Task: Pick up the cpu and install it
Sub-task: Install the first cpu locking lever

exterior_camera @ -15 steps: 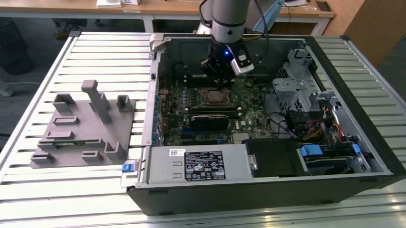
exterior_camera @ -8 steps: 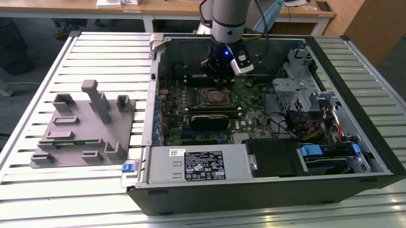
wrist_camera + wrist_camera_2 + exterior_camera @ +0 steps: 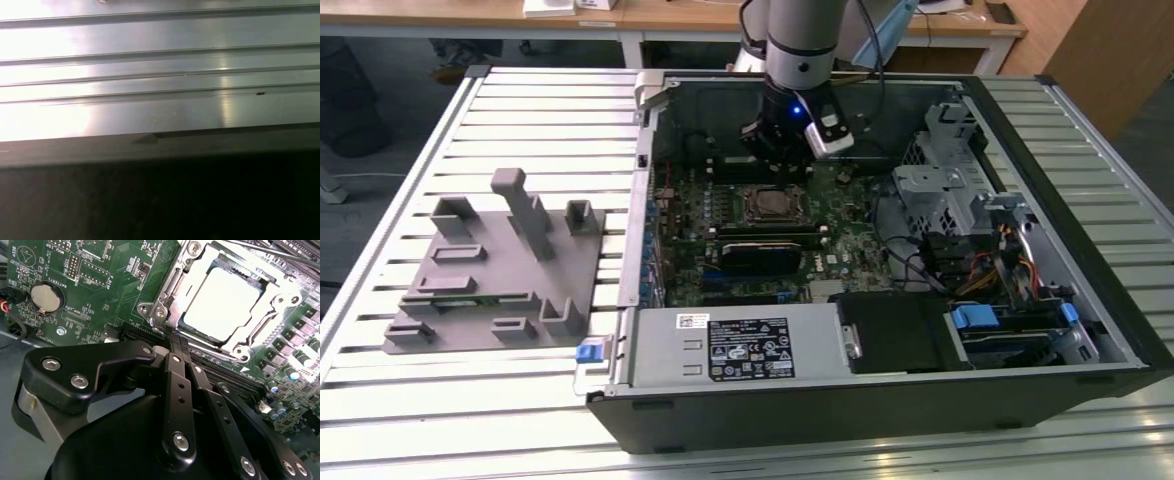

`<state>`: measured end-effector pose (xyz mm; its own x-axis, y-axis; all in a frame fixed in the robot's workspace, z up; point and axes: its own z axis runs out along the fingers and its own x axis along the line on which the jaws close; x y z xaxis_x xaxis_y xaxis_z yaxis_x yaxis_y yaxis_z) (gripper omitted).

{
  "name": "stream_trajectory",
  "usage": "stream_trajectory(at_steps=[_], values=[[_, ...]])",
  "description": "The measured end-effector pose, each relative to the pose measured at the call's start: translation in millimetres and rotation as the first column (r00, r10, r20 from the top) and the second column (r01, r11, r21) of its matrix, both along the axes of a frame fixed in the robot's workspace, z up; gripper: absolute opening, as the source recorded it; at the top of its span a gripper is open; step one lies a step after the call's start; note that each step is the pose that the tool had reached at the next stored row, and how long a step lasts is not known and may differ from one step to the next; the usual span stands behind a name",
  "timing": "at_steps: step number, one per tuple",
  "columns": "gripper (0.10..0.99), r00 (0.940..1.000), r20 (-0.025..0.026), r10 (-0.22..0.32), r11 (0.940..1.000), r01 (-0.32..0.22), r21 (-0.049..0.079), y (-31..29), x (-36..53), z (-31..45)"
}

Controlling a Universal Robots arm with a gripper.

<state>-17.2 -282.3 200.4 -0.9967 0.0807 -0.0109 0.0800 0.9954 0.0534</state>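
1. Silvery metal marks the cpu (image 3: 221,299): in the second wrist view it lies flat in the socket (image 3: 170,307) on the green board (image 3: 100,270), framed by the socket's steel bracket.
2. In the exterior view the cpu (image 3: 770,204) sits mid-board inside the open case (image 3: 1014,110), with the gripper (image 3: 781,165) hanging just above it, toward the case's far wall.
3. The gripper (image 3: 176,347) holds nothing; its black fingers (image 3: 179,390) are drawn together, tips meeting near the socket's edge, apart from the cpu.
4. A round coin battery (image 3: 46,297) sits on the board, well apart from the socket.
5. A grey fixture (image 3: 500,265) rests on the slatted table (image 3: 400,180) at the exterior view's left, outside the case.
6. Bright metal slats (image 3: 160,75) show in the first wrist view.
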Motion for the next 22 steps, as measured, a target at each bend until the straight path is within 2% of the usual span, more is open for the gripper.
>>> stream_trajectory(at_steps=[9, 22], values=[[0.106, 1.0000, -0.0032, 0.000, 1.0000, 0.000, -0.002, 0.0, 0.0, 12.3], [0.106, 1.0000, -0.0038, 0.000, 1.0000, 0.000, -0.002, -6.8, 0.2, 12.8]])
